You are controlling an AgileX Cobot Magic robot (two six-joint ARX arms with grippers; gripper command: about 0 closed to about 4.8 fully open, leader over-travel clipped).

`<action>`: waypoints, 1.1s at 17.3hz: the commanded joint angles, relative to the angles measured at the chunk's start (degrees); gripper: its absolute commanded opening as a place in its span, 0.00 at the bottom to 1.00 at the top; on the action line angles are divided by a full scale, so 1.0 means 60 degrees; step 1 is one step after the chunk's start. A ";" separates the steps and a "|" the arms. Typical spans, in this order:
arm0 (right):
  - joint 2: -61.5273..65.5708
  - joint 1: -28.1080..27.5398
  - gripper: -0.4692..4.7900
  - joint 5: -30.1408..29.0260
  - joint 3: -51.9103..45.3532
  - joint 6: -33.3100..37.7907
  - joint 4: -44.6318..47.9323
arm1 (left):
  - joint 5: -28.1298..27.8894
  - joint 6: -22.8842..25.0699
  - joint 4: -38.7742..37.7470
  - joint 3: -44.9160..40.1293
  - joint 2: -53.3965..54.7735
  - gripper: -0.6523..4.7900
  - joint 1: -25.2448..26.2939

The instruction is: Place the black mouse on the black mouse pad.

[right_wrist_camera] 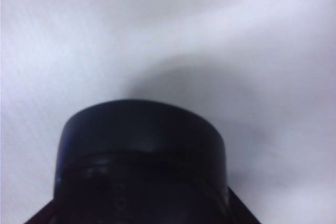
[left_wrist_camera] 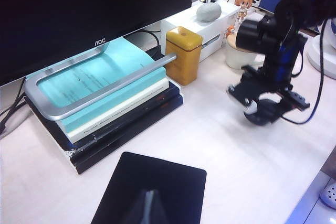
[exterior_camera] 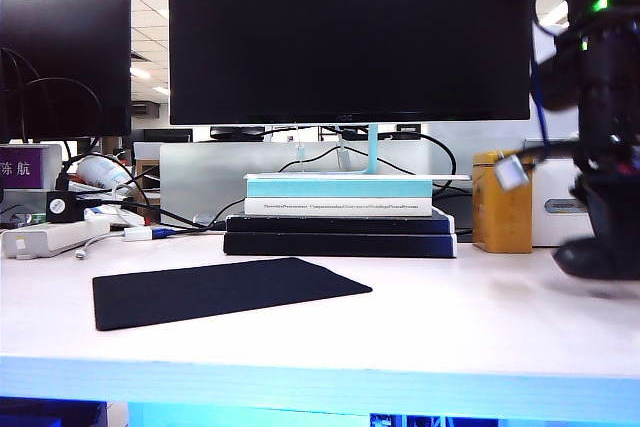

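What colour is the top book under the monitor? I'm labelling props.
Light turquoise top book, best in the left wrist view.

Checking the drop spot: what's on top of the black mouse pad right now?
Nothing rests on the black mouse pad. In the left wrist view its near edge is hidden behind the left gripper.

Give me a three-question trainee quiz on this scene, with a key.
1. True or false: something lies on the black mouse pad.
2. Which gripper grips the black mouse? A: left gripper. B: right gripper.
3. What stands on the stack of books?
Key: 1 false. 2 B: the right gripper is low over the table, at the exterior view's right; the left gripper is out of that view, high above the table. 3 the monitor's stand.
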 commanded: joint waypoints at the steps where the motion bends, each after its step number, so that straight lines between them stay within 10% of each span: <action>1: -0.0255 0.0135 0.75 -0.0222 0.0608 0.0871 0.0127 | 0.0029 -0.0036 0.0270 0.0051 -0.0022 0.11 0.0015; 19: 0.0849 0.4688 0.75 -0.0117 0.3129 0.4925 0.3056 | 0.0131 -0.0455 0.0608 0.0051 -0.0025 0.11 0.0011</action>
